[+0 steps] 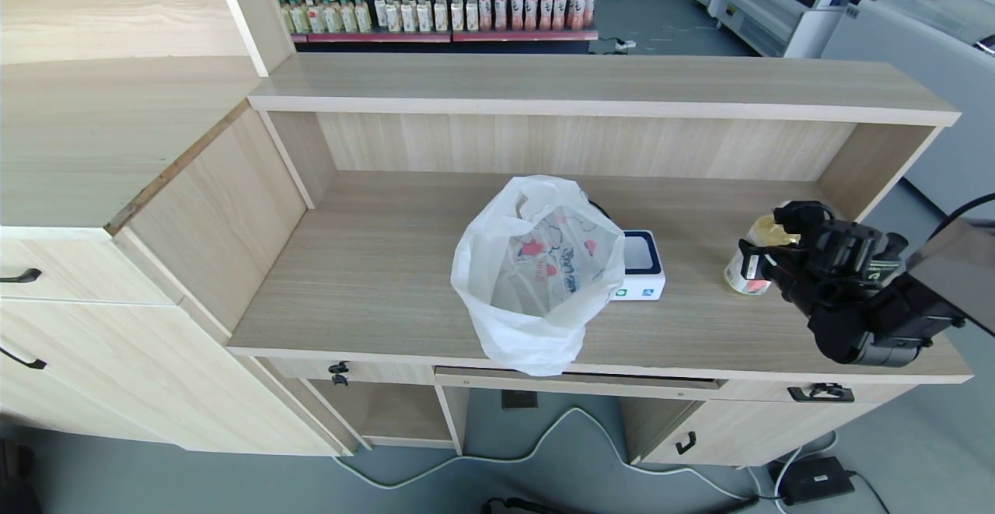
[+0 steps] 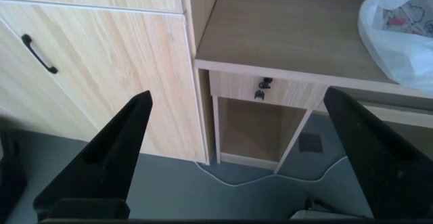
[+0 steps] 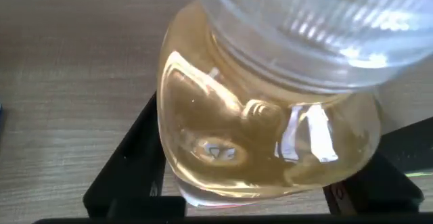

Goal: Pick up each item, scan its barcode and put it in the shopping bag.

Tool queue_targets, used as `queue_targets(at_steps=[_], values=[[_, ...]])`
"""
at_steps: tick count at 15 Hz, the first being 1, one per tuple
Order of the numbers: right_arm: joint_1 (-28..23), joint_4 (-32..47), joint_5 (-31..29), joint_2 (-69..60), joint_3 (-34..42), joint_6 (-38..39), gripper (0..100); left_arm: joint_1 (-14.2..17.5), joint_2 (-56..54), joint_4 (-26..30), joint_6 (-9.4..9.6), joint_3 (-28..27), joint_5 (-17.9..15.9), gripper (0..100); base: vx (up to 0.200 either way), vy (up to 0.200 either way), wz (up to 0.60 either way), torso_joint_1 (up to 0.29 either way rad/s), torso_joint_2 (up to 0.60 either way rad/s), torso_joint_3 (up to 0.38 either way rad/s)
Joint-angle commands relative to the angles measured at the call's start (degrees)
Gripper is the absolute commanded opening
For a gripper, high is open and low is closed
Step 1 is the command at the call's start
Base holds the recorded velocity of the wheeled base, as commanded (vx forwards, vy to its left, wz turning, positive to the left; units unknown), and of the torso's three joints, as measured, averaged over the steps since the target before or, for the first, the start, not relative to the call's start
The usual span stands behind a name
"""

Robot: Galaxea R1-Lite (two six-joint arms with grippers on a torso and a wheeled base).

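**At the counter's 3 o'clock end: a slick bottle, a limp bag, an edge close by**

Between the right gripper's (image 1: 763,242) black fingers stands a clear bottle (image 3: 270,136) of amber liquid. The fingers press its two sides, so I judge the grip closed on it. Its base looks to be on or just above the counter (image 1: 373,265).

The bottle's walls are smooth and rounded, and the liquid makes it heavy. With so narrow a hold it could swivel or slide down once lifted. One finger also lies across the label in the head view, so the barcode may be covered or turned away when presented.

At the bottle's 9 o'clock, with bare wood between, sits the white barcode scanner (image 1: 641,265). The shopping bag (image 1: 482,265) touches the scanner's 9 o'clock side and bulges over that edge. The plastic could shade the scanner window, or catch on the arm as it sweeps across.

The bag is thin and holds its mouth open only by its own folds. A bottle dropped rather than lowered could fold the rim shut or tip the bag over. Its 6 o'clock side already hangs past the counter's front edge, so added weight there might drag it to the floor.

Far off at 9 o'clock, low before the cabinet, the left gripper (image 2: 238,95) hangs with fingers spread wide, holding nothing. It is too distant to steady the bag.
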Motion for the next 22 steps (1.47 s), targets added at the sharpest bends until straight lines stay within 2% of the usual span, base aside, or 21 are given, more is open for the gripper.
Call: queue_targets(at_steps=[1,8,11,12,13,14,15,16,19,22], values=[[-1.3,0.1,-0.1,0.8,-0.8,-0.1,0,0.0,0.0,0.0,-0.04,0.0,0.0,100,0.0,0.0,0.0,0.0,0.0,0.0],[-1.5,0.2,1.2,-1.9,-1.0,0.2,0,0.0,0.0,0.0,-0.04,0.0,0.0,100,0.0,0.0,0.0,0.0,0.0,0.0],[-2.4,11.0,8.6,-16.5,3.2,3.0,0,0.0,0.0,0.0,-0.04,0.0,0.0,100,0.0,0.0,0.0,0.0,0.0,0.0],[-1.9,22.7,14.3,-27.6,6.1,10.2,0,0.0,0.0,0.0,-0.04,0.0,0.0,100,0.0,0.0,0.0,0.0,0.0,0.0],[-1.9,30.9,19.0,-35.0,6.8,14.6,0,0.0,0.0,0.0,-0.04,0.0,0.0,100,0.0,0.0,0.0,0.0,0.0,0.0],[-1.9,38.4,24.9,-41.9,6.5,18.2,0,0.0,0.0,0.0,-0.04,0.0,0.0,100,0.0,0.0,0.0,0.0,0.0,0.0],[-2.2,41.6,28.3,-44.8,6.3,19.8,0,0.0,0.0,0.0,-0.04,0.0,0.0,100,0.0,0.0,0.0,0.0,0.0,0.0],[-2.4,49.2,39.6,-53.2,6.0,25.4,0,0.0,0.0,0.0,-0.04,0.0,0.0,100,0.0,0.0,0.0,0.0,0.0,0.0],[-1.4,54.3,61.1,-67.0,9.1,33.0,0,0.0,0.0,0.0,-0.04,0.0,0.0,100,0.0,0.0,0.0,0.0,0.0,0.0],[3.4,54.9,71.2,-72.4,10.9,33.9,0,0.0,0.0,0.0,-0.04,0.0,0.0,100,0.0,0.0,0.0,0.0,0.0,0.0]])
